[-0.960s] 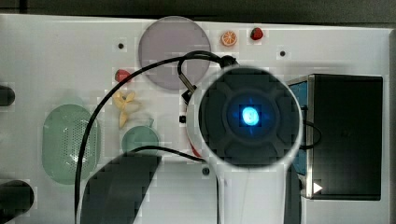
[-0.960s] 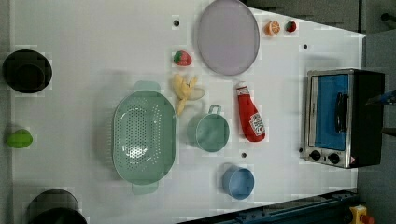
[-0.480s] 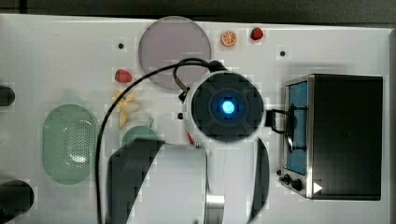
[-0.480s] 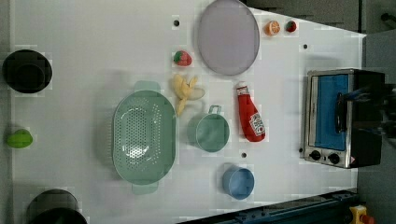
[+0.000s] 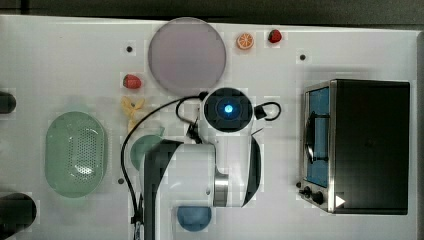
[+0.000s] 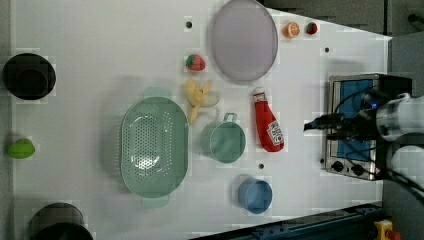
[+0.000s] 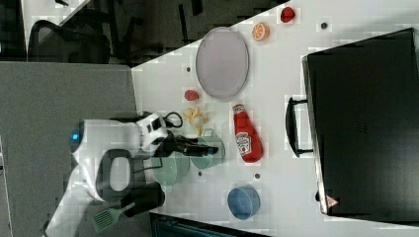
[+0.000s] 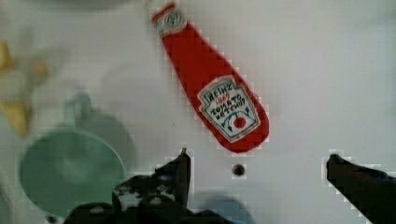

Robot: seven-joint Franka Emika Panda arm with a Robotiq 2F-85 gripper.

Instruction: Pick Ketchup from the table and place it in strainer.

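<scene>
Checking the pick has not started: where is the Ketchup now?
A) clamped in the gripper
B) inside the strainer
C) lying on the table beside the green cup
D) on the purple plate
C: the Ketchup lies flat on the table beside the green cup, apart from the open gripper.

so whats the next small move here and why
Probably lower the open gripper and shift it over the Ketchup, which lies flat on the table beside the green cup, not yet between the fingers and apart from the strainer.
</scene>
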